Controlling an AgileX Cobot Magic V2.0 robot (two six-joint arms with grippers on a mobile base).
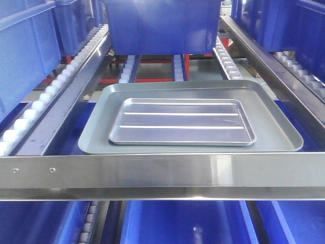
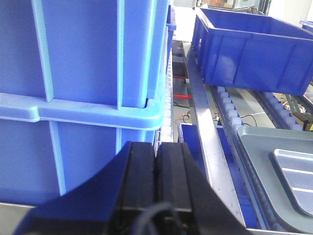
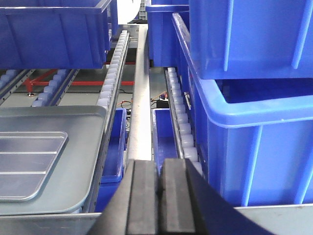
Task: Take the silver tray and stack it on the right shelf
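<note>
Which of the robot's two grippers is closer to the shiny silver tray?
Neither clearly. The left gripper sits off the silver tray's left side, the right gripper off its right, each shut, empty and beyond the grey tray's edge.

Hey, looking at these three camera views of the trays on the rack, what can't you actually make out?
- Silver tray: cut off by the frame edge in both wrist views.
- Larger blue-grey tray: its underside and supports are hidden by the tray itself.
- Left gripper and right gripper: only their tips show, pressed together; both are absent from the front view.
- Blue bin: contents cropped by the top edge, front view.
</note>
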